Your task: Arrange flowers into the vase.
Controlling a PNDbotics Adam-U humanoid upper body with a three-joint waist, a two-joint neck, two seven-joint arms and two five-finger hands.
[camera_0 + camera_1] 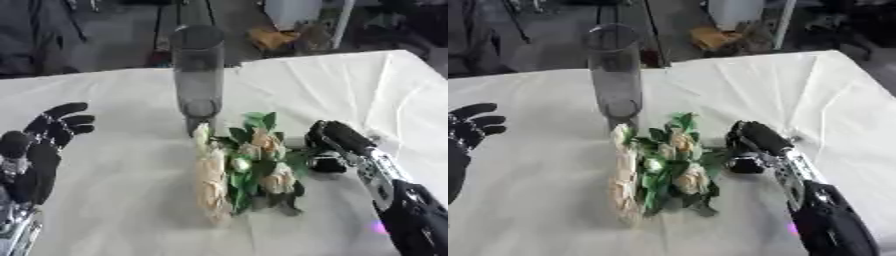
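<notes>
Right robot hand (337,142) beside flowers (249,165), finger state unclear; left robot hand (39,145) open, idle.

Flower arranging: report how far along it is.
Done: nothing yet; the tall clear vase stands upright with no flowers in it. In hand: the right robot hand is at the bouquet lying on the white tablecloth; whether it grips is unclear. The left robot hand is open, idle. Left: lifting flowers into the vase.
</notes>
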